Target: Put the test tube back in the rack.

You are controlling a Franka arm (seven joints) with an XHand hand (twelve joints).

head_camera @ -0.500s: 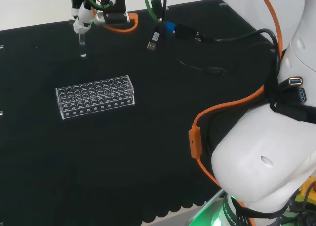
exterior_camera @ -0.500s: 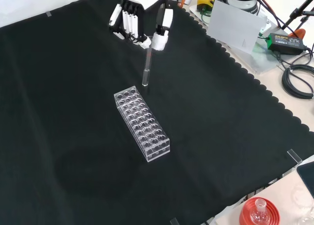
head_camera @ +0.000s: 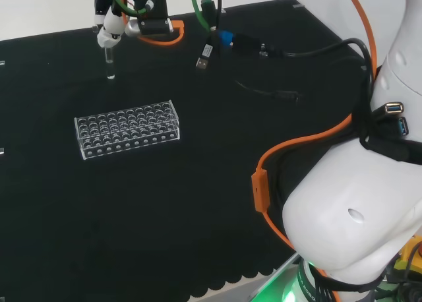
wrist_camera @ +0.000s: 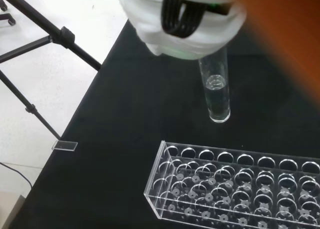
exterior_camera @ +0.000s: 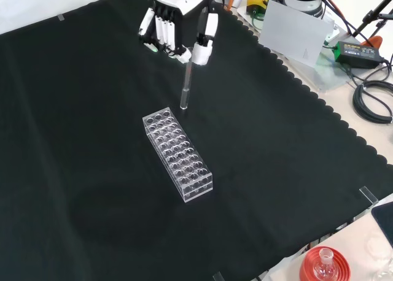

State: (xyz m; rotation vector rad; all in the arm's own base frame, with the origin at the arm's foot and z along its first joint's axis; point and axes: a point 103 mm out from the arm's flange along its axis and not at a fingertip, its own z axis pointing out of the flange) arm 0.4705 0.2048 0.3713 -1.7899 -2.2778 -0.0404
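A clear glass test tube (exterior_camera: 185, 88) hangs upright, pinched at its upper end by the hand (exterior_camera: 175, 20). The hand's fingers (exterior_camera: 161, 29) are curled and its thumb presses the tube. In the head view the tube (head_camera: 109, 61) hangs from the hand (head_camera: 112, 26) above the cloth, beyond the rack. The clear plastic rack (exterior_camera: 177, 153) with several rows of holes lies on the black cloth, its near end just below and left of the tube's tip in the front view. In the wrist view the tube (wrist_camera: 216, 91) ends above the cloth beside the rack (wrist_camera: 235, 189). The rack (head_camera: 126, 128) holds no tubes that I can see.
Cables and plugs (head_camera: 221, 41) hang above the cloth at the far side in the head view. The arm's white links (head_camera: 362, 203) stand at the right there. A red ribbed stand with a flask (exterior_camera: 324, 265) sits off the cloth's edge in the front view.
The hand has barely moved the tube. The rack has not moved.
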